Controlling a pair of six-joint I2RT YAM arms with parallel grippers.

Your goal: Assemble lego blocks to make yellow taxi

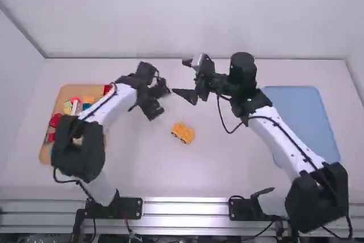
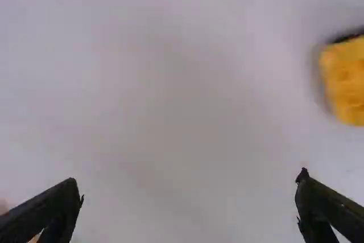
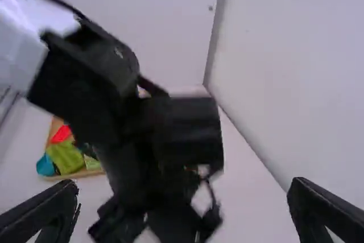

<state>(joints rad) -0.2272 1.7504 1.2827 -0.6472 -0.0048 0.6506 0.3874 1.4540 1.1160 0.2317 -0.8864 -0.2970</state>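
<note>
We find the left gripper (image 2: pixel 189 192) with its fingers spread and nothing between them; the right gripper (image 3: pixel 182 194) likewise stands apart and unloaded, facing the left one in the high view. Nearer the arm bases than both grippers, on the white table (image 1: pixel 227 166), stands the yellow toy taxi (image 1: pixel 182 132). We expect it to be light and rigid, with smooth plastic sides that may slip under a loose pinch; its stud joints could separate if twisted or levered. We would grip low across the two long sides, clear of the wheels, and apply moderate, even pressure. Its body is a compact orange-yellow block with dark wheels along one visible side, and in the left wrist view its top shows soft-edged bumps, probably studs. Farther out, under the left arm, the tan tray (image 1: pixel 77 88) holds red, yellow and blue bricks; beside the right arm lies the blue tray (image 1: pixel 301 112)
</note>
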